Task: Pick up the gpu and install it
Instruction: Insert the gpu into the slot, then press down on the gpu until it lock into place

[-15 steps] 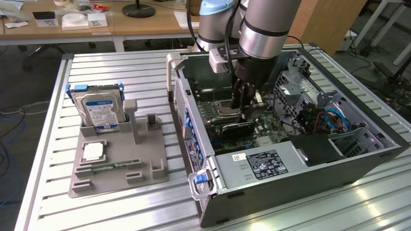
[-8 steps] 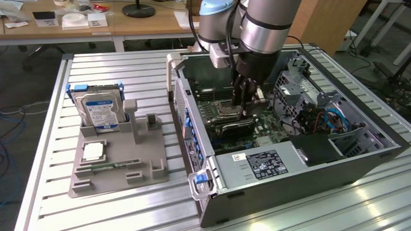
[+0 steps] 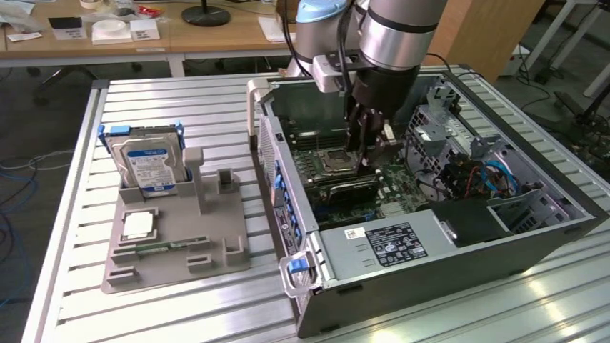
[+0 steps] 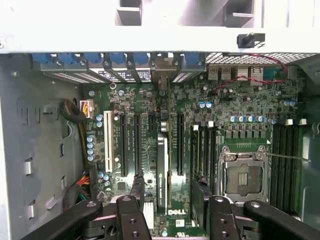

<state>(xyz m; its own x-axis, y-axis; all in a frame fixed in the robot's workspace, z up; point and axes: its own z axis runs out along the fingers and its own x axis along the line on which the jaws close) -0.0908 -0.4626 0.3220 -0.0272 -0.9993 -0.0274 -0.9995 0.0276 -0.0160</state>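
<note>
Setting: robotics lab or electronics assembly workbench. Evidence: industrial robot arm (image 3: 396, 36) reaching into an open desktop computer case (image 3: 429, 214) on a slotted aluminium table (image 3: 171, 107); beside the case, away from the arm's tool, a grey parts fixture (image 3: 176, 236) holding a hard drive (image 3: 145, 166); behind the arm, wooden desks (image 3: 143, 36) with small boxes; loose cables on the floor (image 3: 19, 171).
</note>
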